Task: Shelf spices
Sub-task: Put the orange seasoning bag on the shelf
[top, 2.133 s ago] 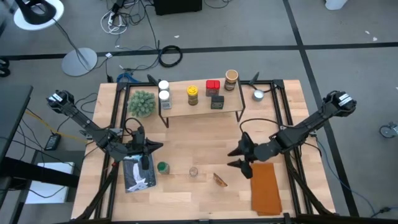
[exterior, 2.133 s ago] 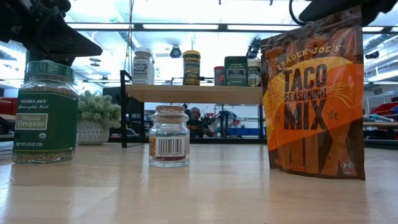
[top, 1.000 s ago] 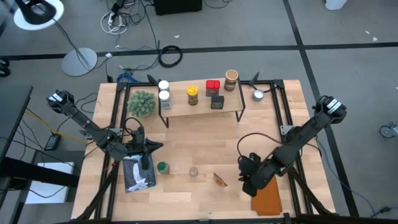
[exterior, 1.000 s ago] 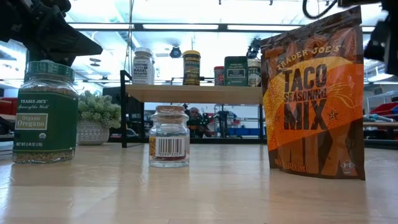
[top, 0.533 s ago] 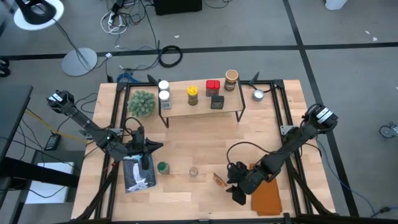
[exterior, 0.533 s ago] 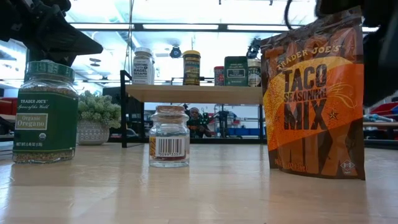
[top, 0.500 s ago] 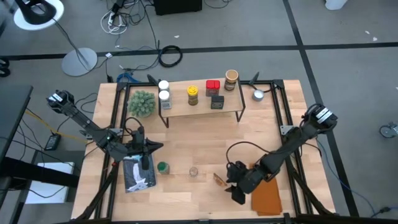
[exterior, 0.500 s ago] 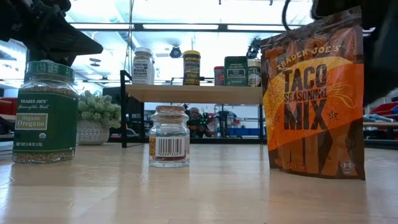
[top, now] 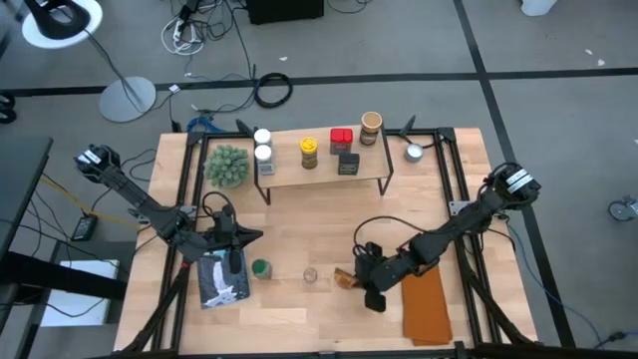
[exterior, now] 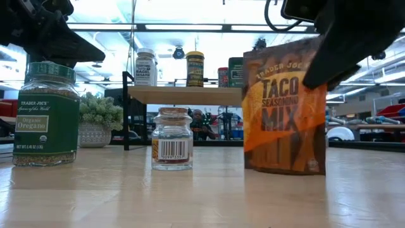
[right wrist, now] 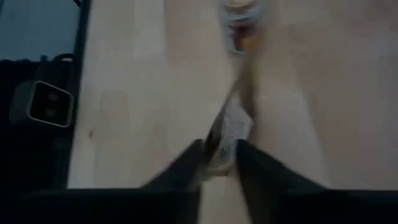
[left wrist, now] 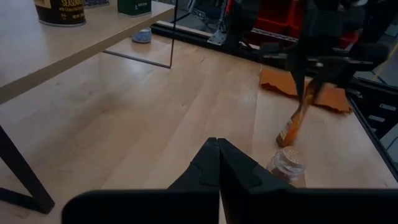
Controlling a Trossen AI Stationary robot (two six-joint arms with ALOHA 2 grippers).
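An orange taco seasoning pouch (exterior: 285,107) stands near the table's front, with my right gripper (top: 357,282) closing on its top. To its left stand a small clear cork-lidded jar (exterior: 173,139) and a green-lidded oregano jar (exterior: 47,114), each on its base. The shelf (top: 324,172) at the back carries several jars and tins. My left gripper (top: 255,236) hangs shut and empty above the table's left side, over a black-and-white packet (top: 221,281). My right gripper has the pouch's top edge (right wrist: 227,132) between its two fingers. The fingers come slanting down from the table's right side. The pouch leans over below them, its lower end (left wrist: 283,140) at the tabletop; whether that end has lifted clear I cannot tell.
A flat orange cloth (top: 427,304) lies at the front right beside my right arm. A fuzzy green plant (top: 227,166) stands left of the shelf and a small silver cup (top: 414,152) to its right. Bare wood (top: 319,224) lies between shelf and jars.
My right gripper has swung toward the table's left and sunk, rolling as it went, and is closing on the pouch's top. The pouch, upright before, now leans and has shifted toward the table's left.
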